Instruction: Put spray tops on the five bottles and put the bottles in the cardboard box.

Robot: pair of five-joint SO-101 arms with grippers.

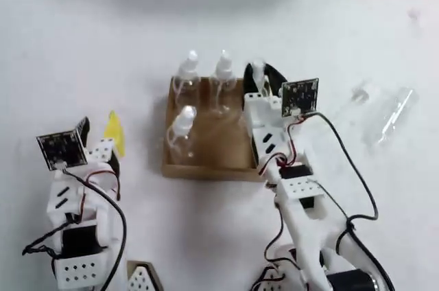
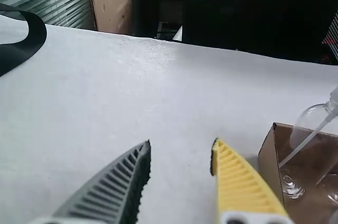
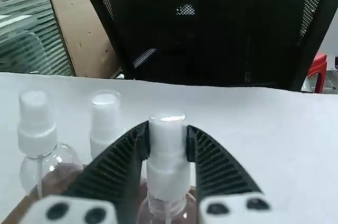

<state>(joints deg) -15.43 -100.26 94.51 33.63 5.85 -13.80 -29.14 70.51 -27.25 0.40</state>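
Your left gripper point(image 2: 181, 147) sits released, low over the white table point(image 2: 158, 86), just left of the brown cardboard box point(image 1: 206, 169). Three capped clear plastic bottles point(image 1: 184, 130) stand inside. Right gripper point(image 3: 166, 135) is clenched on a fourth bottle's white spray top point(image 3: 168, 174) at the box's far right corner. Fifth clear bottle point(image 1: 392, 114) lies well right.

The white left arm point(image 1: 79, 236) sits folded low at the near left. The left hand point(image 2: 181, 152) holds its grey ribbed finger point(image 2: 121, 182) and yellow ribbed finger point(image 2: 237, 182) apart, nothing between them. The white right arm point(image 1: 302, 222) extends forward. The right hand point(image 3: 166, 134) presses its two black ribbed fingers point(image 3: 119, 166) against the white spray top point(image 3: 167, 150) of a clear plastic bottle point(image 3: 163, 208)
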